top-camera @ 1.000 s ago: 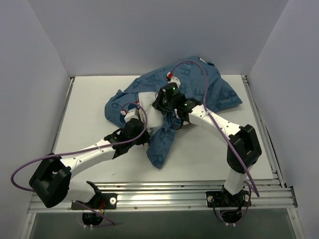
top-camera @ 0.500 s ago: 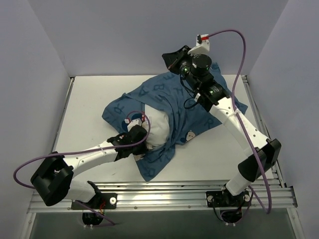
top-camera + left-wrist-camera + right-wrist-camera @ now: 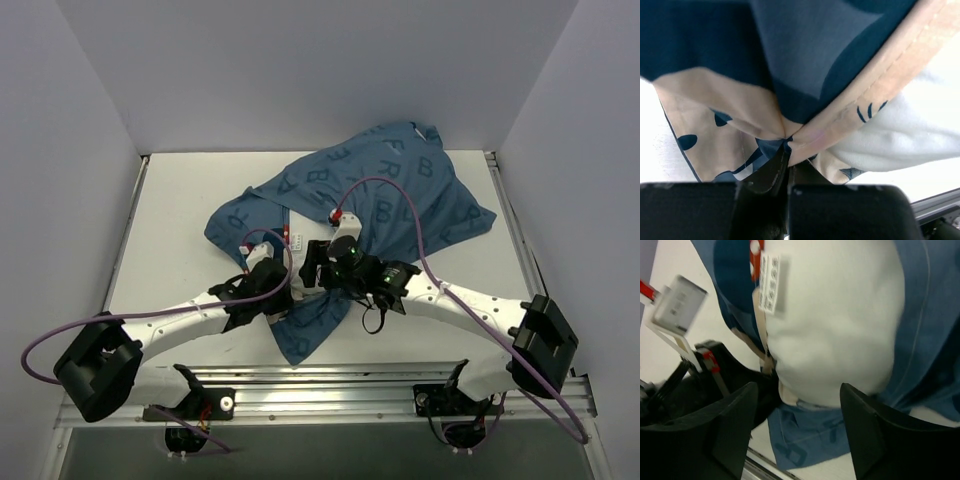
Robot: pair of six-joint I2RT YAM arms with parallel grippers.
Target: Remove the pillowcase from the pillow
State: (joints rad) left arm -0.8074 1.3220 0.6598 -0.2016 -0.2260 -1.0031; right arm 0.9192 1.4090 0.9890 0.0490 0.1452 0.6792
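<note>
The dark blue lettered pillowcase lies spread from the table's back right down to the near middle. My left gripper is shut on a bunched fold of the pillowcase's open edge, its jaws pressed together at the fabric. The plain white pillow bulges out of the pillowcase opening, with a white label near its edge. My right gripper hovers just above that exposed end, its fingers wide apart and holding nothing. In the top view the right gripper hides most of the pillow.
The white table is boxed in by pale walls at the left, back and right. A metal rail runs along the near edge. Purple cables loop over both arms. The left arm's wrist sits close beside the right gripper.
My right arm came down and away from the back wall, over the pillow's bare end with its jaws now open. The left gripper stayed shut.
</note>
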